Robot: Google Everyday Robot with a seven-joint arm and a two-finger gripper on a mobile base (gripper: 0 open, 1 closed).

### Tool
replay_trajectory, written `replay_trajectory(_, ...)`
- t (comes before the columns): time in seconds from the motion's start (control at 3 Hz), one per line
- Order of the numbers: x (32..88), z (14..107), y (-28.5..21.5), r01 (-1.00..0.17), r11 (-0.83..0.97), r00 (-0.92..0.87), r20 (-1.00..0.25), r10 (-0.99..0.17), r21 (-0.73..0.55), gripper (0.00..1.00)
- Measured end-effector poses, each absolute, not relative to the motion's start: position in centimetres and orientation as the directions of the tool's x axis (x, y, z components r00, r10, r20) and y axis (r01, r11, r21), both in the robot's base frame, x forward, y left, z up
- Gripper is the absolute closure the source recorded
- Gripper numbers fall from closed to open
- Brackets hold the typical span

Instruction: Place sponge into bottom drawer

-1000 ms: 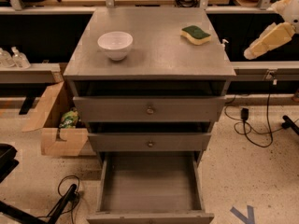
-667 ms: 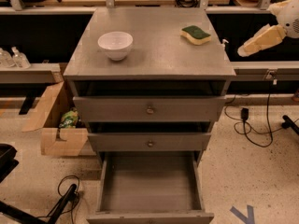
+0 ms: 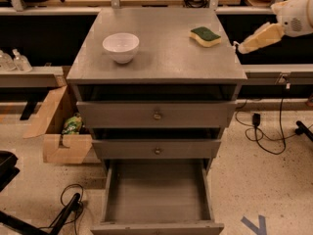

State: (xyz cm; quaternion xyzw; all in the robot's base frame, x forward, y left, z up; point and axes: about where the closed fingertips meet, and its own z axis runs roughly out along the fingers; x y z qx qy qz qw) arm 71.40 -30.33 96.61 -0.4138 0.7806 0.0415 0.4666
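Observation:
The sponge [image 3: 205, 36], yellow with a dark green top face, lies flat on the grey cabinet top [image 3: 161, 58], near its back right corner. The bottom drawer [image 3: 157, 195] is pulled fully open below the two shut knobbed drawers; its flat grey floor holds nothing. My gripper [image 3: 240, 46] reaches in from the right edge of the view on a cream-coloured arm. Its tip hangs just off the cabinet's right edge, to the right of the sponge and apart from it.
A white bowl [image 3: 121, 47] stands on the left half of the cabinet top. An open cardboard box [image 3: 61, 131] sits on the floor to the cabinet's left. Black cables lie on the floor at lower left [image 3: 68, 212] and at right [image 3: 266, 131].
The gripper has moved left, closer to the cabinet's right edge and the sponge. The sponge, bowl and drawers have not moved.

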Motion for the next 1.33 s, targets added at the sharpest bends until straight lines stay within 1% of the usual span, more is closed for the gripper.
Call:
replay_trajectory(0.67, 81.5, 94.8, -27.7, -0.637, 0.723, -0.201, -0.848, -0.491, -0.267, 0.00)
replay_trajectory(1.0, 81.5, 94.8, -27.7, -0.637, 0.723, -0.201, -0.848, -0.491, -0.267, 0.00)
replay_trajectory(1.33, 83.2, 93.6, -27.1, -0.625, 0.738, -0.199, -0.862, -0.467, -0.256, 0.00)
